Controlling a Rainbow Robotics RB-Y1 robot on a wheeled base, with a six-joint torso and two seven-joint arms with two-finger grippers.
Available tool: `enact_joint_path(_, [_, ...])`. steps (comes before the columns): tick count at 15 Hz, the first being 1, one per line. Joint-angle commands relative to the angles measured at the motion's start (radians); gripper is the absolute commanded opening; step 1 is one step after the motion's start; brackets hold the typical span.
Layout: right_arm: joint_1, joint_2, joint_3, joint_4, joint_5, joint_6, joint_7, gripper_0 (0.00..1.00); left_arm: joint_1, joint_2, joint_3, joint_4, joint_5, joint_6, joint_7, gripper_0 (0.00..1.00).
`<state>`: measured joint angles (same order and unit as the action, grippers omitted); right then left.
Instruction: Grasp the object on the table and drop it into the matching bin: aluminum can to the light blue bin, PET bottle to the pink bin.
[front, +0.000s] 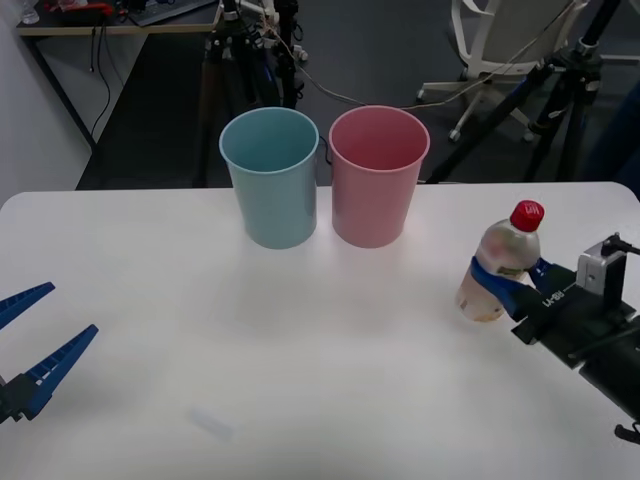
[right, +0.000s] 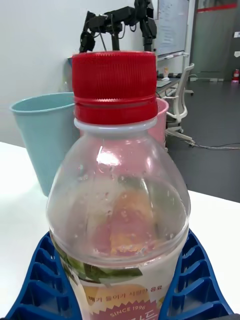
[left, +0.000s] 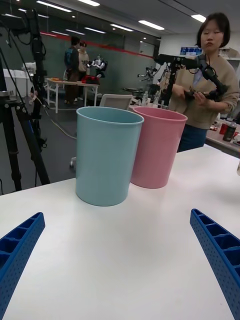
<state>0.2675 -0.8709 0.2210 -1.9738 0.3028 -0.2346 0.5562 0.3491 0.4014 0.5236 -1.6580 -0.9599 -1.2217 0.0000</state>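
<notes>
The PET bottle (front: 503, 262), clear with a red cap and white-yellow label, is tilted at the right side of the white table (front: 300, 350). My right gripper (front: 507, 282) is shut on its body; up close the blue fingers (right: 200, 285) hug both sides of the bottle (right: 117, 200). The pink bin (front: 378, 188) stands at the back centre, touching or nearly touching the light blue bin (front: 271, 188) on its left. My left gripper (front: 28, 335) hangs open over the table's left edge, well short of both bins (left: 107, 155), (left: 156, 146).
Tripod legs and an office chair stand on the dark floor beyond the table's far edge. Wide bare tabletop lies between the bottle and the bins.
</notes>
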Motion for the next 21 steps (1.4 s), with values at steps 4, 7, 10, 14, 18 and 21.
enact_joint_path(4, [0.03,-0.134,-0.052,-0.152,-0.102,0.054,-0.025,0.0,0.0,0.0,0.0,0.0,0.0,0.0,0.0,1.0])
enact_joint_path(7, [0.021,-0.243,-0.097,-0.238,-0.215,0.115,-0.032,0.0,0.0,0.0,0.0,0.0,0.0,0.0,0.0,1.0])
enact_joint_path(10, [-0.059,-0.313,-0.111,-0.267,-0.324,0.167,-0.042,0.0,0.0,0.0,0.0,0.0,0.0,0.0,0.0,1.0])
enact_joint_path(14, [-0.286,-0.376,-0.028,-0.258,-0.468,0.287,-0.05,0.0,0.0,0.0,0.0,0.0,0.0,0.0,0.0,1.0])
enact_joint_path(18, [-0.623,-0.373,0.181,-0.145,-0.568,0.365,-0.051,0.0,0.0,0.0,0.0,0.0,0.0,0.0,0.0,1.0])
enact_joint_path(21, [-0.82,-0.316,0.327,-0.02,-0.576,0.371,-0.056,0.0,0.0,0.0,0.0,0.0,0.0,0.0,0.0,1.0])
